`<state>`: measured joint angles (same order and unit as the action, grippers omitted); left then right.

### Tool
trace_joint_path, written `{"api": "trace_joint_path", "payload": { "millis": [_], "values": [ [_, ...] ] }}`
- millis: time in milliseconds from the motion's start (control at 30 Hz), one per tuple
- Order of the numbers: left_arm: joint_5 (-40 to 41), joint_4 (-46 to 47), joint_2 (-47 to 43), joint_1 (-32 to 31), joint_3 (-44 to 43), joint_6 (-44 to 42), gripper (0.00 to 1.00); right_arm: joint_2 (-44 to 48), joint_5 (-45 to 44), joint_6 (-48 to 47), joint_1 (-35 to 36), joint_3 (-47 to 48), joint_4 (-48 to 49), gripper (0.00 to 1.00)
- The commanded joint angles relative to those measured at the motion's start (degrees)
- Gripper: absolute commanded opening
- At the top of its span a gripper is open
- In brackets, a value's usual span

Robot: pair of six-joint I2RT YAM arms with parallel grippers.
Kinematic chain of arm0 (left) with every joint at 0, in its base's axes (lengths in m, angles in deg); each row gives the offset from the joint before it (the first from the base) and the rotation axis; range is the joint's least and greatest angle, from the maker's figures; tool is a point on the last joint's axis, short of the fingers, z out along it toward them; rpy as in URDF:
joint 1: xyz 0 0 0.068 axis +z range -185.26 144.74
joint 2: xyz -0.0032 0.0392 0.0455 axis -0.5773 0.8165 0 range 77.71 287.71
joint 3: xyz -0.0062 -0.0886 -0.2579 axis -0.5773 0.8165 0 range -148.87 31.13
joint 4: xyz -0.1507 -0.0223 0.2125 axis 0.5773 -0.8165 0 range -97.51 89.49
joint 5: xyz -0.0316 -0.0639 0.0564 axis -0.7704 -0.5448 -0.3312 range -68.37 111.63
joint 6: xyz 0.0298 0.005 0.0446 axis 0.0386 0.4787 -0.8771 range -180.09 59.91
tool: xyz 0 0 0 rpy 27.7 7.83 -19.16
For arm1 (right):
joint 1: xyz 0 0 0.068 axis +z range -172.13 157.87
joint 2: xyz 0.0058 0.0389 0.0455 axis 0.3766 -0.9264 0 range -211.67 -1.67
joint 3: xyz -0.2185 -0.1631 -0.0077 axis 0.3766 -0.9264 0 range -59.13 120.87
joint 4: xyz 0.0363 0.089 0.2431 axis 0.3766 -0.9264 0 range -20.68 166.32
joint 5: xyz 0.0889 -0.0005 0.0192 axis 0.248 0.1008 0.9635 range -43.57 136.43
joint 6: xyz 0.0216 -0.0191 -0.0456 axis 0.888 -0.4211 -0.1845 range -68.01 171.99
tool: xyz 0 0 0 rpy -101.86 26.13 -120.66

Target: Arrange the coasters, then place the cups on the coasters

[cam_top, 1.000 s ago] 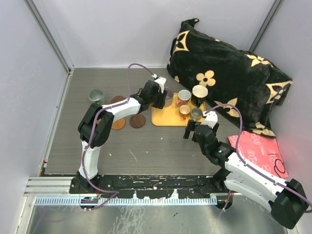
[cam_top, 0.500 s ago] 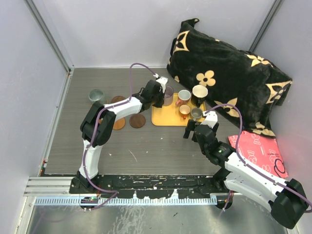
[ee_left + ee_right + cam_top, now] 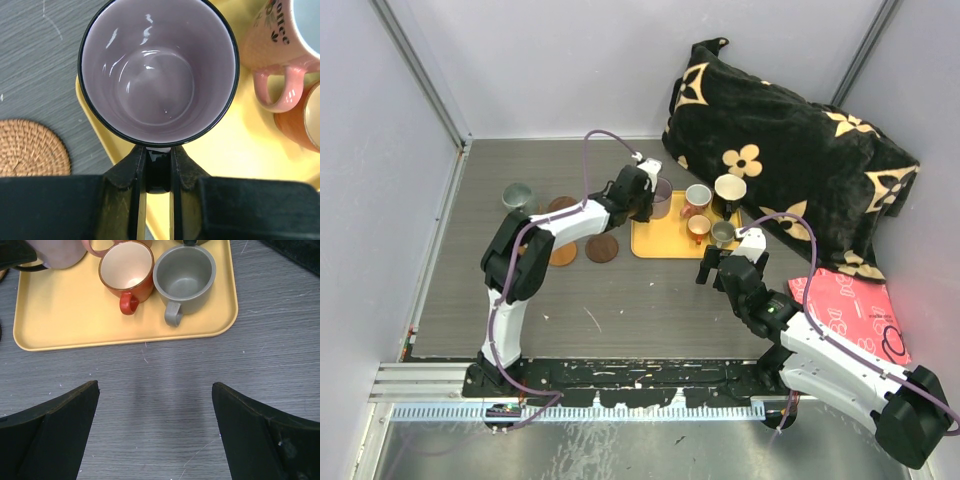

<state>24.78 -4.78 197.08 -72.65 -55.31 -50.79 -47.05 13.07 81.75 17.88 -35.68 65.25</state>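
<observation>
Over at the left edge of the tray, left gripper is pinched tight on the handle of the purple mug, bare coasters lying just to its left, left arm's side, while right gripper hangs wide open, empty.

My left claw pinches the handle of the purple mug, which is upright and empty at the 10 o'clock corner of the yellow tray. At its 3 o'clock stands the pink cup, then the black cup, cream inside. The orange cup and grey cup sit side by side, handles toward 6 o'clock. The grey-green mug stands on the desk far out at 9 o'clock. Three brown coasters lie flat between it and the tray.
</observation>
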Motion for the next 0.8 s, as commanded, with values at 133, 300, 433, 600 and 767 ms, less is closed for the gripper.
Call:
{"api": "trace_joint_path", "payload": {
  "millis": [133,300,433,600,767],
  "values": [
    [3.87,2.72,-11.25,-0.41,2.14,-1.36,0.0,0.82,-1.09,0.74,-0.11,1.17,2.59,1.0],
    [5.49,3.82,-16.68,-0.97,6.7,-0.36,0.0,1.15,-0.92,0.76,-0.11,1.04,2.6,1.0],
    [7.09,3.8,-22.59,-0.99,12.13,0.36,0.0,1.89,-0.59,0.73,-0.08,0.76,2.81,1.0],
    [10.71,3.74,-31.15,-1.02,20.68,1.54,0.0,2.4,0.09,0.67,-0.09,0.44,3.37,1.0],
    [15.94,1.14,-39.1,-0.99,27.92,2.65,0.0,3.41,0.9,0.71,-0.03,0.13,3.66,1.0]
  ]
}}
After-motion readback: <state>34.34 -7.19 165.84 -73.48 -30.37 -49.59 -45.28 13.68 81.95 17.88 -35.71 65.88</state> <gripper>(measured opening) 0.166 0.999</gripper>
